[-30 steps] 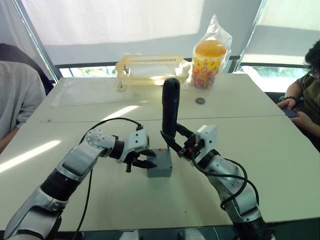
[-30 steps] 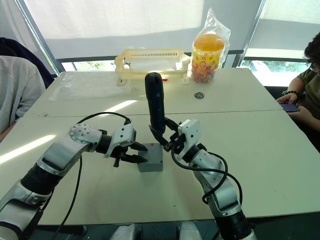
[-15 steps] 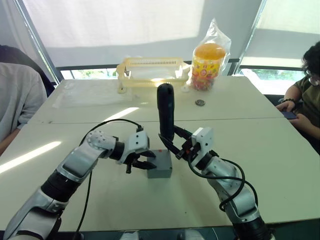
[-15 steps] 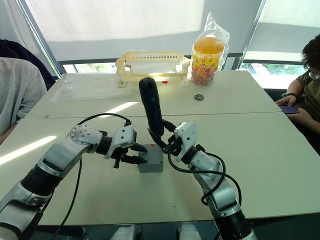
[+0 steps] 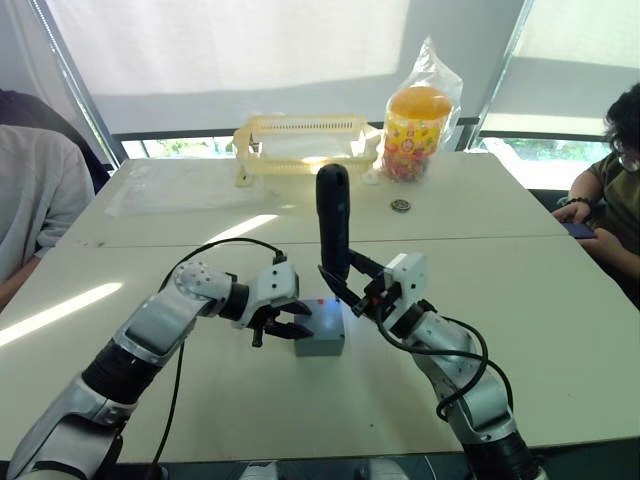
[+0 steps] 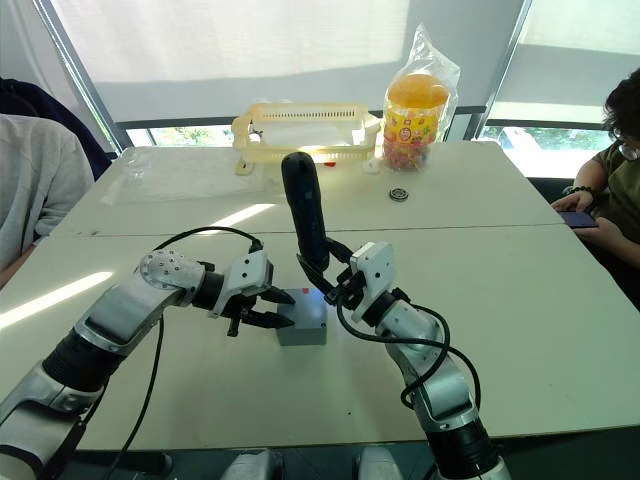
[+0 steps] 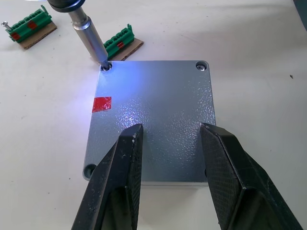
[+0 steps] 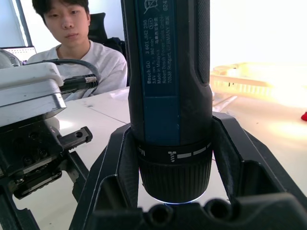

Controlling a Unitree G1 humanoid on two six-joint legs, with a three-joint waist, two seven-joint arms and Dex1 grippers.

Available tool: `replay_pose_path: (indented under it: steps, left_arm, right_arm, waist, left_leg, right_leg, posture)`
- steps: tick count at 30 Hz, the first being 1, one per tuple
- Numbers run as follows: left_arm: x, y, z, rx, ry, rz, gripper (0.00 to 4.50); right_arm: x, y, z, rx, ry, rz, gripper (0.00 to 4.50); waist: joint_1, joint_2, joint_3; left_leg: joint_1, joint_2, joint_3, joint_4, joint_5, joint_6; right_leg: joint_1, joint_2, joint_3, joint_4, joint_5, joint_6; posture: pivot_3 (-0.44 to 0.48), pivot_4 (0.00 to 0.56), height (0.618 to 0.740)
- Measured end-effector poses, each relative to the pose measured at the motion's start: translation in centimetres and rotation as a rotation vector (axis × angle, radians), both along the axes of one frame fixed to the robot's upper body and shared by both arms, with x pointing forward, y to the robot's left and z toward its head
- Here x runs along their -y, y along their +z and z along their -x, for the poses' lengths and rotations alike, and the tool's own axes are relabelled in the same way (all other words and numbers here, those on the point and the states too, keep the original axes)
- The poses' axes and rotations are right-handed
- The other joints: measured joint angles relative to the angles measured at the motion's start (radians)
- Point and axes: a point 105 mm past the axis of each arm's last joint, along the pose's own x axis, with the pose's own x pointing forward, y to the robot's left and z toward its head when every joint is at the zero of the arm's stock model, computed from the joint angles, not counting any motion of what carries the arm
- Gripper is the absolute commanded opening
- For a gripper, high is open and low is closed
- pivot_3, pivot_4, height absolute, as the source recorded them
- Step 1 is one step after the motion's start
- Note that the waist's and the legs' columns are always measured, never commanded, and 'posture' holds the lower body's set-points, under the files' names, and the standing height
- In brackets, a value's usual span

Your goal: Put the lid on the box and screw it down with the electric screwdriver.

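Since half a second ago, only the screwdriver (image 5: 333, 225) has shifted, standing a touch straighter over the box (image 5: 320, 330).

From the left, I see my left gripper (image 7: 168, 163) with fingers spread apart, tips resting on the lid (image 7: 153, 115), which sits on the box mid-table. Bit in the lid's corner screw hole, its light glowing on the grey. My right gripper (image 8: 172, 163) is clamped round the screwdriver. Two green pieces (image 7: 122, 42) lie beside the box.
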Motion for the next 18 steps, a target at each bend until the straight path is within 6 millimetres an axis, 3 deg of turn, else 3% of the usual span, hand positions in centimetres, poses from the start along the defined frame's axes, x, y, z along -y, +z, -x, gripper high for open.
replay_pose_path:
  steps: [8,11,13,18]
  left_arm:
    - [0.2,0.0,-0.1,-0.001,-0.005,0.008,1.87]
    - [0.2,0.0,0.0,-0.001,-0.012,0.009,1.87]
    - [0.3,0.1,0.0,0.006,-0.016,0.012,1.87]
    - [0.4,0.3,-0.1,0.012,-0.020,0.026,1.87]
  right_arm:
    - [0.7,1.0,-0.1,-0.045,-0.017,-0.046,1.77]
    - [1.0,2.5,-0.2,-0.073,-0.023,-0.079,1.77]
    - [1.4,5.1,-0.3,-0.045,-0.024,-0.121,1.77]
    - [2.8,14.3,0.8,0.133,0.002,-0.279,1.77]
  waist:
    - [0.003,0.001,0.002]
    - [0.002,0.004,0.006]
    - [0.002,0.006,0.008]
    - [0.001,0.007,0.010]
  left_leg:
    - [-0.002,-0.001,-0.001,0.000,0.000,0.000]
    - [-0.005,-0.001,-0.001,0.000,0.000,0.000]
    - [-0.006,-0.001,-0.001,0.000,0.000,0.000]
    - [-0.006,-0.001,-0.001,-0.002,0.000,0.000]
  right_leg:
    - [-0.002,-0.001,-0.001,-0.001,0.000,0.000]
    - [-0.004,-0.001,0.000,-0.001,0.000,0.000]
    - [-0.005,-0.001,0.000,0.000,0.000,0.000]
    - [-0.006,-0.001,-0.001,-0.001,0.000,0.000]
  posture:
    - [0.000,0.150,0.740]
    - [0.000,0.150,0.740]
    - [0.000,0.150,0.740]
    - [0.000,0.150,0.740]
